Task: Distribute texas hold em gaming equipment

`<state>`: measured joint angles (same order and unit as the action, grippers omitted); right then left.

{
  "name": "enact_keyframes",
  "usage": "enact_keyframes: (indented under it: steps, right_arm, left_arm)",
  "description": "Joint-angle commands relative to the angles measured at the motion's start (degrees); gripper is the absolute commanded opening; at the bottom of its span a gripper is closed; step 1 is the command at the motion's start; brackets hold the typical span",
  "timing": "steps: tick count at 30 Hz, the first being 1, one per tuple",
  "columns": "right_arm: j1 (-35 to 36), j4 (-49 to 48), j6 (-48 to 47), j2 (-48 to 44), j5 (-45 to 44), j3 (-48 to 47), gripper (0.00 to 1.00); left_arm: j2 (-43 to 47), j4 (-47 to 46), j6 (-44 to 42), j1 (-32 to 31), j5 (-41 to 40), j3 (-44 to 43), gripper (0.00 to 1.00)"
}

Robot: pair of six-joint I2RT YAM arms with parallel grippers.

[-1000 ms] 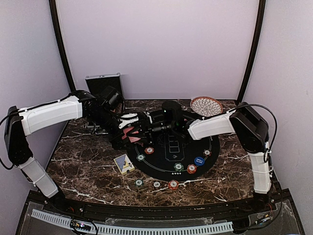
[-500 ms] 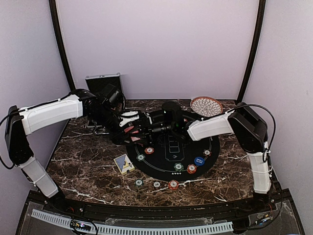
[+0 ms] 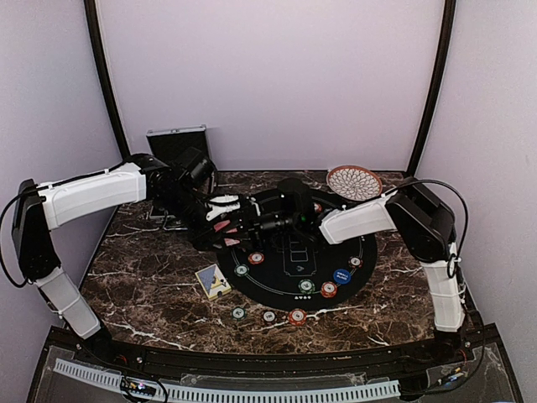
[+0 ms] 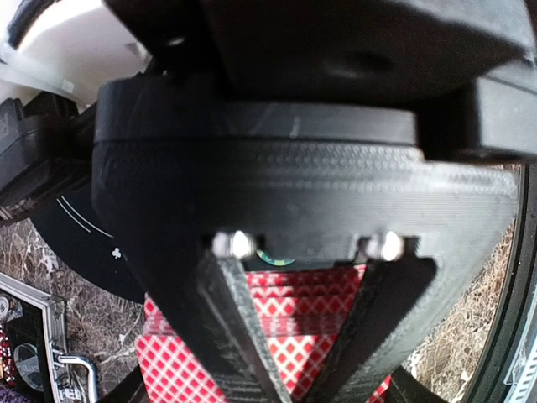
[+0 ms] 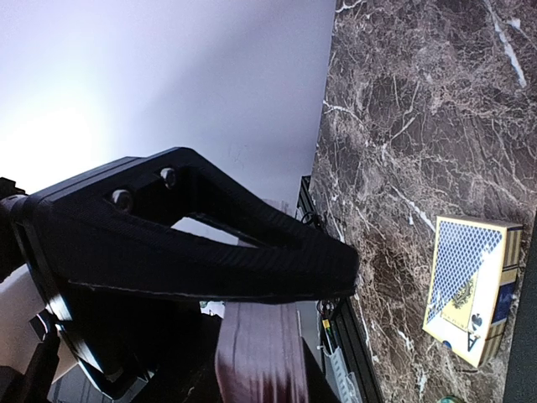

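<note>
Above the black mat (image 3: pixel 369 252) on the bench (image 3: pixel 143 277), the left pincer (image 3: pixel 225 228) is open at a fan of red-backed playing cards (image 4: pixel 289 312). The right pincer (image 5: pixel 344 269), fingertips slightly apart, sits at the stack's edge; I cannot tell whether it grips a card.

Silver case (image 3: pixel 176 134), woven dish (image 3: pixel 354 181), marble table (image 3: pixel 143 285)

Red-backed diamond-patterned playing cards (image 3: pixel 222 227) (image 4: pixel 281 336): loose fanned stack, raised over the left edge of the round black felt mat (image 3: pixel 369 248). Small round poker chips (image 3: pixel 306 285) lie flat: about six on the mat's near half, three more chips (image 3: pixel 268 316) on the brown marble tabletop (image 3: pixel 151 285) just in front.
</note>
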<state>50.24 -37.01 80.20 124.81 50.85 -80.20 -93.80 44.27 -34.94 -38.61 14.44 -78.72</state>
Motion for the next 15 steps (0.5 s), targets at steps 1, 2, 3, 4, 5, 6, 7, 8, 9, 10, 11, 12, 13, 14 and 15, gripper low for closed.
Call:
enact_keyframes:
  steps: [1,2,3,4,5,6,7,8,9,10,11,12,13,14,15]
  right_arm:
    - [-0.1,-7.5,3.3,0.8,1.8,1.0,0.11]
    - [-0.1,-8.6,3.9,1.1,1.9,1.3,0.10]
    - [-0.1,-9.6,4.5,1.1,1.9,1.5,0.09]
    - [-0.1,-10.6,5.1,1.1,2.0,1.7,0.09]
    - [-0.1,-11.5,5.5,1.2,2.1,1.9,0.09]
    - [-0.1,-12.0,5.8,1.1,2.3,2.0,0.08]
    - [-0.1,-12.0,5.7,1.1,2.4,2.1,0.08]
    - [-0.1,-12.0,5.6,1.0,2.4,2.2,0.08]
    - [-0.1,-11.9,5.5,1.0,2.3,2.4,0.08]
    - [-0.1,-11.7,5.5,0.9,2.3,2.6,0.08]
    - [-0.1,-11.4,5.3,0.9,2.2,2.7,0.08]
    - [-0.1,-11.1,5.1,0.9,2.2,2.7,0.08]
    - [-0.1,-10.9,4.9,0.8,2.2,2.8,0.08]
    - [-0.1,-10.7,4.7,0.8,2.1,2.9,0.08]
    - [0.0,-10.6,4.6,0.7,2.1,2.9,0.08]
  left_arm:
    - [0.3,1.9,-0.9,-0.4,-1.1,-1.5,0.69]
    - [0.4,2.2,-1.0,-0.4,-1.2,-1.5,0.75]
    - [0.5,2.4,-1.3,-0.4,-1.3,-1.3,0.86]
    - [0.6,2.9,-1.5,-0.4,-1.1,-1.0,0.92]
    - [0.8,3.1,-1.9,-0.4,-1.0,-0.9,0.94]
    - [0.8,3.5,-2.0,-0.4,-1.0,-0.5,0.96]
    - [0.9,3.6,-2.2,-0.4,-1.2,-0.4,0.96]
    - [1.0,3.8,-2.3,-0.4,-1.3,-0.1,0.97]
    - [1.0,3.8,-2.5,-0.4,-1.4,0.0,0.97]
    - [1.0,3.7,-2.6,-0.3,-1.4,0.1,0.96]
    - [1.0,3.6,-3.0,-0.3,-1.3,0.1,0.95]
    - [1.1,3.5,-3.2,-0.3,-1.2,0.2,0.93]
    - [1.0,3.4,-3.8,-0.3,-0.8,0.3,0.92]
    - [0.9,3.5,-4.2,-0.3,0.0,0.4,0.90]
    - [0.8,3.8,-4.3,-0.2,0.3,0.3,0.88]
